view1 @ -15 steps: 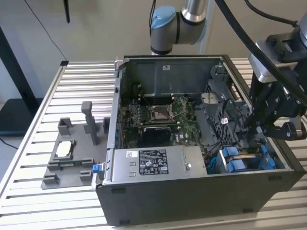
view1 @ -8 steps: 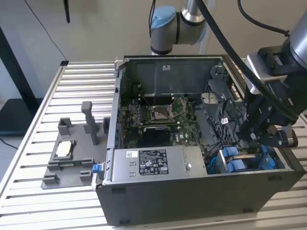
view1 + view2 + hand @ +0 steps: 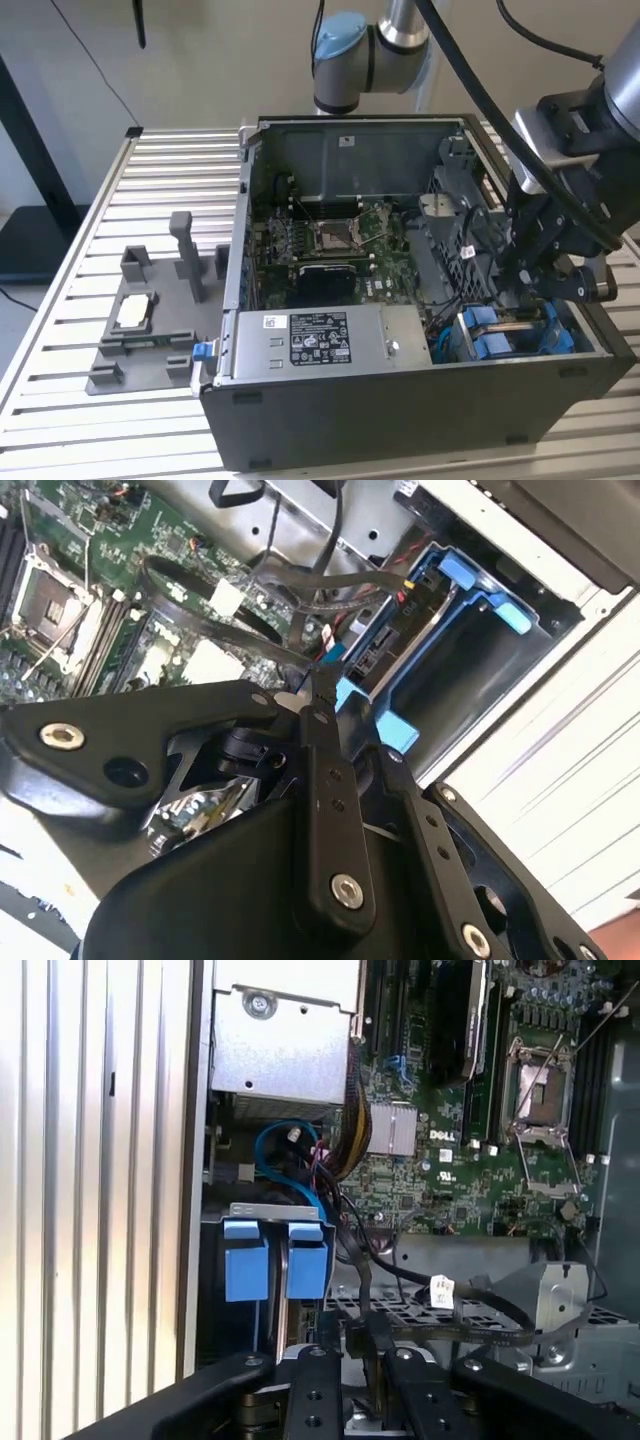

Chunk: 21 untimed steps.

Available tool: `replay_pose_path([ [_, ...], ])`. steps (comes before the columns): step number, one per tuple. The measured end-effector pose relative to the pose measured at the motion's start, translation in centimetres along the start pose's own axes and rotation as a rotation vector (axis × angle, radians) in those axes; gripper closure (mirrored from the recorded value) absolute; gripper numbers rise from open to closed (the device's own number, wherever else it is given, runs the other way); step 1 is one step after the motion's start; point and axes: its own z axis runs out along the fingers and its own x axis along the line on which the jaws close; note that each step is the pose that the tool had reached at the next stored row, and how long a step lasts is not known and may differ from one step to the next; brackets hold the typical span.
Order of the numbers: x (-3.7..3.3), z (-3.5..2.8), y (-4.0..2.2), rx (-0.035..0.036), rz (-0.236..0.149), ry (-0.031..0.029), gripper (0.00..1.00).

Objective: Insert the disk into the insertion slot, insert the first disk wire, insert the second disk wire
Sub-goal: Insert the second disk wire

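Note:
My gripper [image 3: 527,296] reaches into the black computer case at the exterior view's right, just above the drive cage. Its fingers [image 3: 320,740] are shut on the black connector end of a disk wire [image 3: 325,677]; in the first wrist view the same wire [image 3: 361,1295] rises from between the gripper [image 3: 366,1362] tips. The disk [image 3: 372,650] sits in its bright blue carrier frame [image 3: 440,600] inside the insertion slot [image 3: 480,675] of the dark grey cage, connector side facing the gripper. Two blue clips [image 3: 275,1258] mark the cage, also seen in the exterior view [image 3: 490,335].
A silver labelled power-supply box [image 3: 320,340] fills the case's front; the green motherboard [image 3: 330,240] lies behind it. Loose black cables [image 3: 200,620] and a white-tagged plug [image 3: 442,1290] hang near the gripper. A grey stand with posts [image 3: 150,320] sits on the slatted table [image 3: 90,230].

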Motion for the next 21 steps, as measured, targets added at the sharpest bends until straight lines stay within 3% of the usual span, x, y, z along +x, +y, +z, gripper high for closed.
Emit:
replay_pose_path([
  [5,0.09,0.37,0.00,0.0010,-0.014,-0.0272,0.75],
  [11,0.21,0.81,0.01,0.0015,-0.025,-0.0290,0.75],
  [13,0.25,0.98,-0.12,0.0009,-0.026,-0.0218,0.84],
  [16,0.25,1.24,-0.56,-0.0002,-0.026,-0.0060,0.84],
  [21,-0.03,1.60,-1.30,-0.0040,-0.025,0.0390,0.84],
])
